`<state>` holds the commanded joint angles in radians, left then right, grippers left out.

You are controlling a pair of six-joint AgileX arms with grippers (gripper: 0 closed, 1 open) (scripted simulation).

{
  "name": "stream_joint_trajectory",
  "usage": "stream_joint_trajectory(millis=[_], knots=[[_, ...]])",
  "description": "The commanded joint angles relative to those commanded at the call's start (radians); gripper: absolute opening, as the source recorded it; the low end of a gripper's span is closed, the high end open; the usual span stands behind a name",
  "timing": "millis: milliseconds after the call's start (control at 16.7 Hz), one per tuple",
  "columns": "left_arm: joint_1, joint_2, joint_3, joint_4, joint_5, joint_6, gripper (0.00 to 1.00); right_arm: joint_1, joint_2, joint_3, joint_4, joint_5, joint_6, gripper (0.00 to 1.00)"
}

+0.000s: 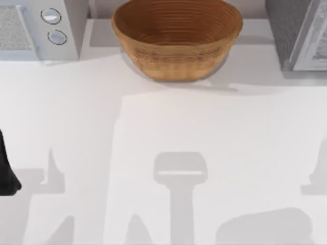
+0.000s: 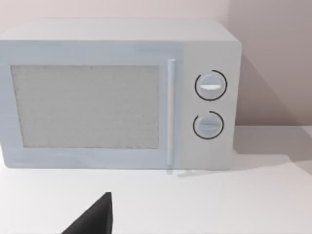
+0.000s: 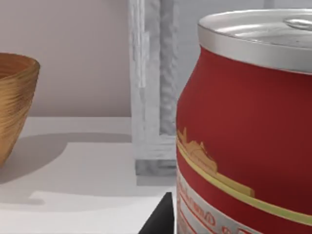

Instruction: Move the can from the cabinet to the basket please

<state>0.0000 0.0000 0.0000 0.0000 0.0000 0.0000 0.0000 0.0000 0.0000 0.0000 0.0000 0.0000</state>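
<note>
At the lower edge of the right wrist view a dark tip of the right pincer (image 3: 158,217) sits just beside the can (image 3: 243,126); whether it pinches the can I cannot tell. The can stands upright, near the cabinet (image 3: 151,87) door frame. The basket (image 1: 176,38) sits at the desk's (image 1: 153,132) far middle, the left arm (image 1: 6,171) parked at the left edge.

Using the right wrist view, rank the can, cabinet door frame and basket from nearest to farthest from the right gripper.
1. Red drink can with silver top, right up close.
2. Pale white-framed cabinet door, behind the can.
3. Golden-brown woven wicker basket, farthest, off to the side.
</note>
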Motion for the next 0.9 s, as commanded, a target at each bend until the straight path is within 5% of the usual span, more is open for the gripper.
stream_joint_trajectory(millis=[420, 900], knots=[[0.000, 0.000, 0.000, 0.000, 0.000, 0.000, 1.00, 0.043, 0.111, 0.093, 0.036, 0.040, 0.004, 0.00], [0.000, 0.000, 0.000, 0.000, 0.000, 0.000, 1.00, 0.243, 0.782, 0.619, 0.206, 0.251, 0.007, 0.00]])
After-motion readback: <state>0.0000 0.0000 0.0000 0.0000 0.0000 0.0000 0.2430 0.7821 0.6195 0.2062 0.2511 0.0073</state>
